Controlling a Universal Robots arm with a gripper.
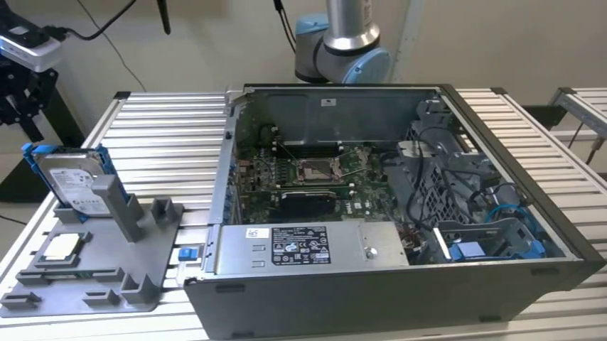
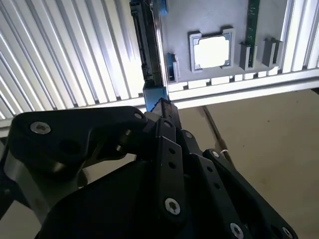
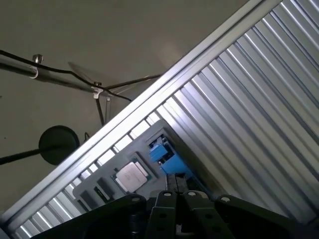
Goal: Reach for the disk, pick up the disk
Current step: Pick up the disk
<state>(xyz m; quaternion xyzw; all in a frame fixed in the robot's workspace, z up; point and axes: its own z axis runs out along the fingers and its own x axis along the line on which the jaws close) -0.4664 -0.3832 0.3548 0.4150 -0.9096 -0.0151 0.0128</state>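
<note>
Reach approx part done, pick-up not begun: gripper [image 2: 162, 106] fingers closed w/ nothing between; disk [image 2: 148, 45] on edge in grey stand [image 2: 209, 15], ahead of tips, seemingly untouched.

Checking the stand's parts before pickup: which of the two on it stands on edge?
The disk, silver with a blue frame, stands upright between the posts of the stand at the exterior view's left; the chip lies flat.

The blue-framed silver metal disk [image 2: 145, 45] stands on edge in the grey plastic stand [image 2: 179, 20], just beyond the black gripper [image 2: 163, 107], seemingly not touching it.
</note>
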